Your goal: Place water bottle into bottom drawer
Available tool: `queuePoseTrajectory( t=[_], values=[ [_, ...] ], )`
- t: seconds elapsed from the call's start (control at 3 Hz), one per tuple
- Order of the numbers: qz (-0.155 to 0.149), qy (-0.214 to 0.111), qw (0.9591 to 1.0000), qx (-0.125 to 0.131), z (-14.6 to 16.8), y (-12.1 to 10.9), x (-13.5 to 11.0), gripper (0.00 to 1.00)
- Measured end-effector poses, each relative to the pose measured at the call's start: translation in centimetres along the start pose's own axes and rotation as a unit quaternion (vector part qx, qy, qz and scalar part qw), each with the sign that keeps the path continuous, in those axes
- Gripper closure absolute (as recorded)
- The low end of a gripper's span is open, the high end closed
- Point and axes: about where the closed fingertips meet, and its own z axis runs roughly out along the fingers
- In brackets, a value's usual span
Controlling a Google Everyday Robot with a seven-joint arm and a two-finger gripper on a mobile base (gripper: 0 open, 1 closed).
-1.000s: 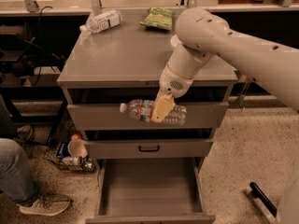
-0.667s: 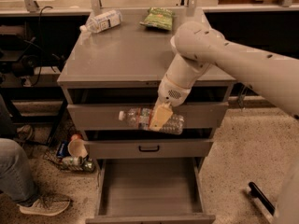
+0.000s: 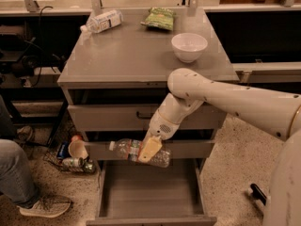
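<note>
Over one open bottom drawer (image 3: 146, 192), one hand (image 3: 148, 152) gripping one water bottle (image 3: 125, 149) sideways

gripper (image 3: 149, 149): hanging just below centre, clasping and covering the middle of the water bottle (image 3: 123, 148)
bottom drawer (image 3: 150, 192): front getting cropped at 6 o'clock

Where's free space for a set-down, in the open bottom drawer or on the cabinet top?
Grey metal bottom drawer: floor bare wall to wall, below the gripper shut on the clear ribbed plastic water bottle. Grey cabinet top: front-left bare; back edge holds white-labelled bottle, green snack bag; white bowl at right.
</note>
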Motion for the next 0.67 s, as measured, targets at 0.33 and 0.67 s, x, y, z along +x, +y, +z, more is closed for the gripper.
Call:
queuePoseTrajectory(
  t=[0.33,0.67],
  values=[
    [0.000,0.000,1.0000,0.000,0.0,0.0,0.0,1.00],
    [0.016,0.005,0.9998,-0.012,1.7,-0.4,1.0,1.00]
  ],
)
